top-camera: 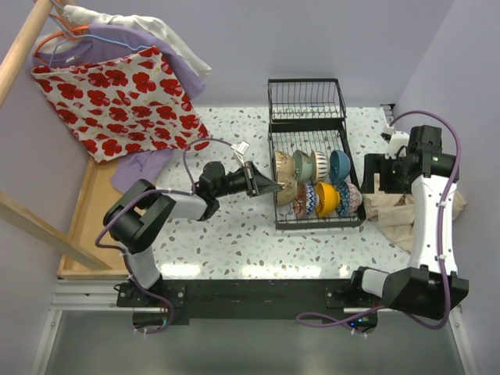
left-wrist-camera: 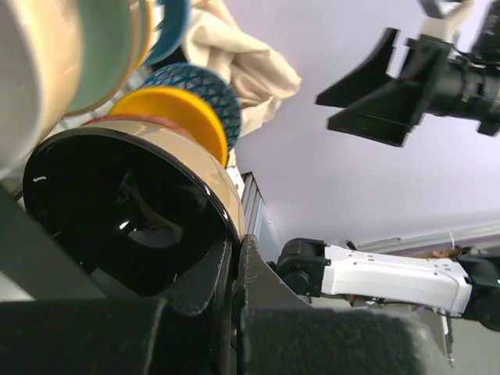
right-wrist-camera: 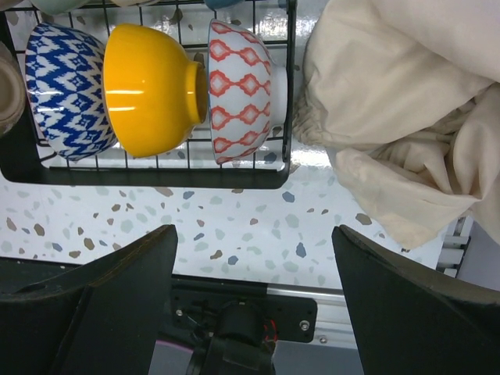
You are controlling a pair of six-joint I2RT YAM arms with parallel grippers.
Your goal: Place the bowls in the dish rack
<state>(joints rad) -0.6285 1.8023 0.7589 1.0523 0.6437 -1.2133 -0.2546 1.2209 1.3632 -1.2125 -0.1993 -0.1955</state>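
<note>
Nearly done: left gripper (top-camera: pixel 268 187) pinches black-lined bowl (left-wrist-camera: pixel 125 211) at dish rack's (top-camera: pixel 316 224) left; right gripper (right-wrist-camera: pixel 251 242) wide, empty; we seat, release.

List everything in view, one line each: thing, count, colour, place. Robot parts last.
dish rack: one, black wire, table centre
bowls: about eight, mixed colours, on edge in the rack
tan bowl: one of them, black inside, rack's near-left corner
cloth: one, beige, right of the rack
clothes: several, red floral, lavender, white, hanging far left
wooden tray: one, brown, left edge
table: one, white speckled
left gripper: shut on the tan bowl's rim
right gripper: open, above the table beside the cloth
</note>
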